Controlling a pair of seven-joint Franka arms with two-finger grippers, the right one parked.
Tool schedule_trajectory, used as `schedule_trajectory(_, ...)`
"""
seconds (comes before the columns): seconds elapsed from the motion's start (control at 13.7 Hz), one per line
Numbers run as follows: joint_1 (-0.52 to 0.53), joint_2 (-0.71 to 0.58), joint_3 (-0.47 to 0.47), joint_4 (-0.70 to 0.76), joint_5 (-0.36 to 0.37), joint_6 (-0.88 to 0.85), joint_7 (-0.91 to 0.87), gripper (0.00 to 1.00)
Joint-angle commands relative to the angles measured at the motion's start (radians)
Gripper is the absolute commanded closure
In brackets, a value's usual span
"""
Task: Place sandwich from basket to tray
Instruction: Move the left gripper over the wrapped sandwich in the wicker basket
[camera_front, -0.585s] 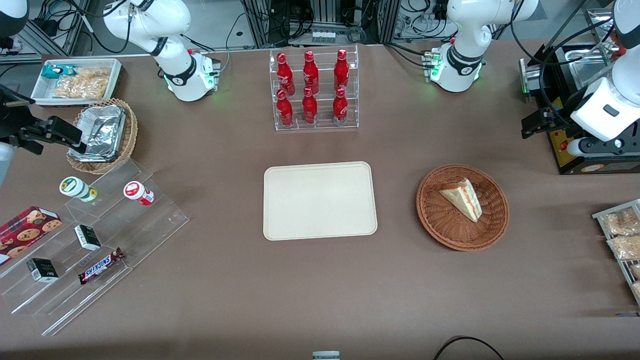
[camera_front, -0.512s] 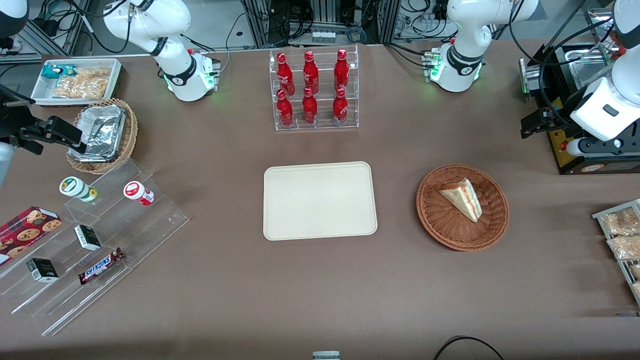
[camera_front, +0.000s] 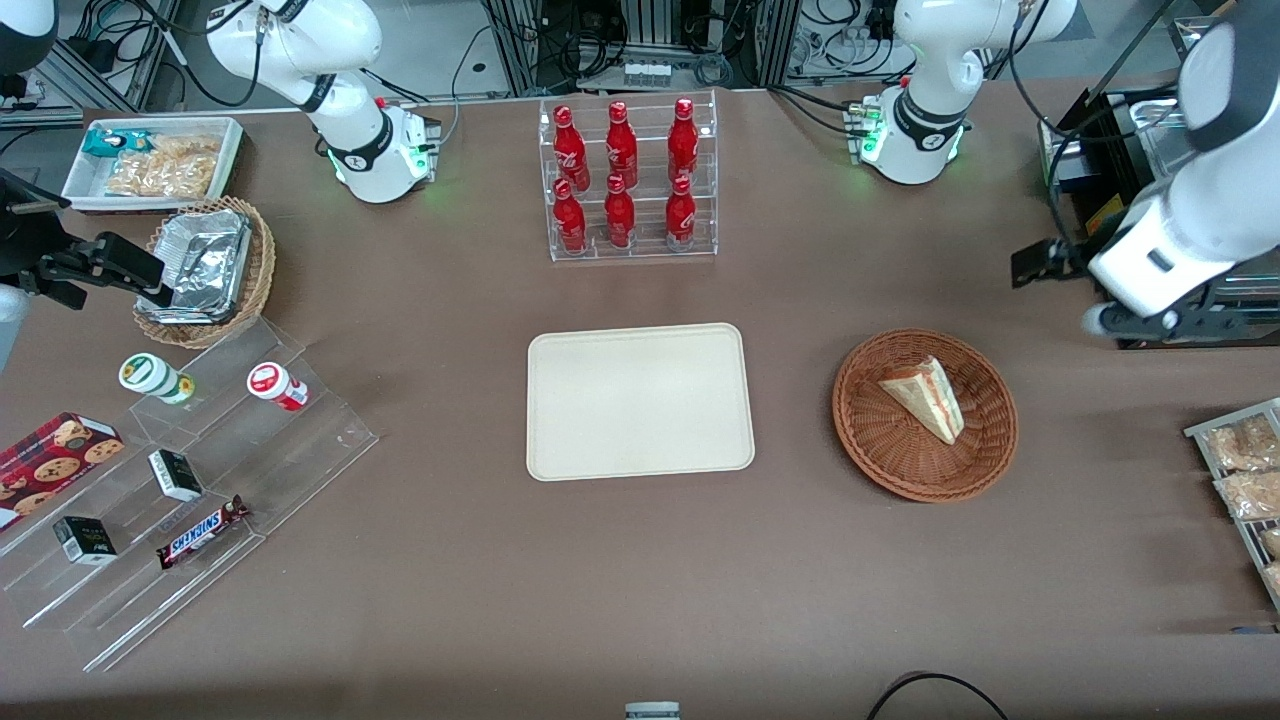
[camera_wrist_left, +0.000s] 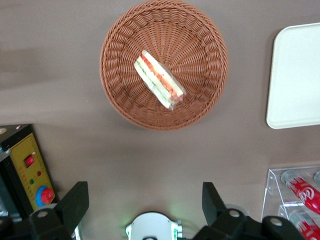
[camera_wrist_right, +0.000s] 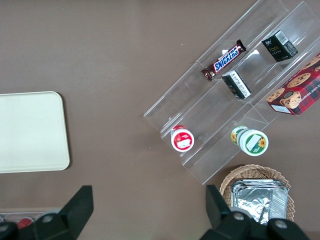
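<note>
Compared with the frame half a second earlier, the working arm is lowering, its gripper (camera_wrist_left: 145, 200) now hanging high above the bare surface between the arm's own base and the basket (camera_front: 925, 414); everything else is lying as it was. The gripper's fingers (camera_wrist_left: 75, 202) are standing wide apart and holding nothing.

Taken from the parked arm's end across the front view: the white bin (camera_front: 85, 190) is carrying snack packets, and the tan wicker basket (camera_front: 262, 262) just nearer the camera is holding a foil container (camera_front: 200, 262). The clear stepped stand (camera_front: 320, 435) is bearing two small cups, two dark cartons and a chocolate bar, with a cookie box (camera_front: 50, 455) at its edge. The clear rack (camera_front: 630, 180) is holding six red bottles in two tiers. The tray (camera_front: 640, 400) is lying bare, nearer the camera than the rack. The basket is sitting well apart from the tray, toward the working arm's end, and the sandwich (camera_front: 925, 398) is resting inside it, filling edge showing.
</note>
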Motion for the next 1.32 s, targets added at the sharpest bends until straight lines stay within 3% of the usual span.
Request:
schedule_trajectory(0.0, -0.02, 0.012, -0.004, -0.121, 0.002, 0.155, 0.0, 0.0)
schedule_trajectory(0.51, -0.032, 0.032, -0.006, -0.396, 0.003, 0.546, -0.104, 0.0)
schedule_trajectory(0.88, -0.06, 0.022, -0.006, -0.525, 0.003, 0.714, -0.42, 0.0)
schedule_trajectory(1.24, -0.058, 0.029, -0.006, -0.548, 0.002, 0.74, -0.704, 0.0)
